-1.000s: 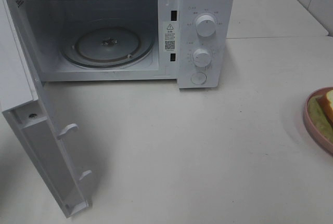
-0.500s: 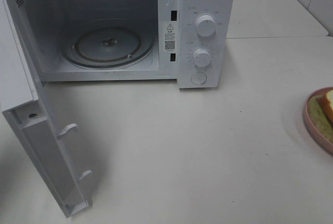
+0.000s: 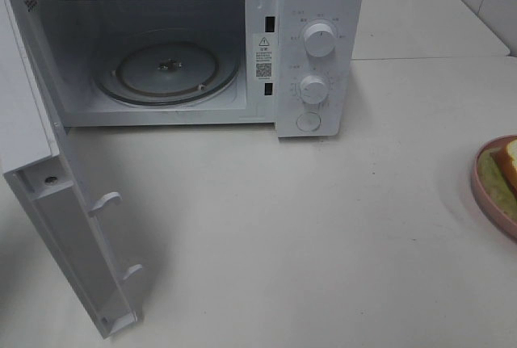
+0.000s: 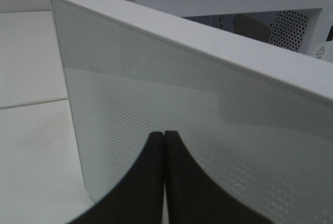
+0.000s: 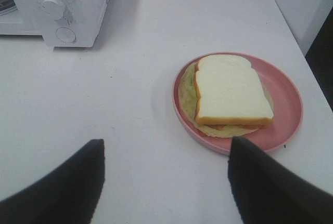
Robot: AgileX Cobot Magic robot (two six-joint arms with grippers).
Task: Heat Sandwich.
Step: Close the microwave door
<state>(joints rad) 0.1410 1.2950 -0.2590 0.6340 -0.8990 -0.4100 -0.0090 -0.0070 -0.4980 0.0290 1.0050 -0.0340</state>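
The sandwich (image 5: pixel 231 96), white bread with tan crust over a greenish filling, lies on a round pink plate (image 5: pixel 285 125). In the high view only a sliver of the sandwich (image 3: pixel 507 164) and plate (image 3: pixel 481 194) shows at the right edge. My right gripper (image 5: pixel 165 177) hangs open above the table, short of the plate, with nothing between its fingers. My left gripper (image 4: pixel 165 141) is shut and empty, close to the outer face of the open microwave door (image 4: pixel 156 120). Neither gripper shows in the high view.
The white microwave (image 3: pixel 319 49) stands at the back with its door (image 3: pixel 56 227) swung wide toward the front left. Inside sits the glass turntable (image 3: pixel 168 69). Two knobs (image 3: pixel 319 39) and a button are on its right panel. White tabletop (image 3: pixel 283 227) stretches between microwave and plate.
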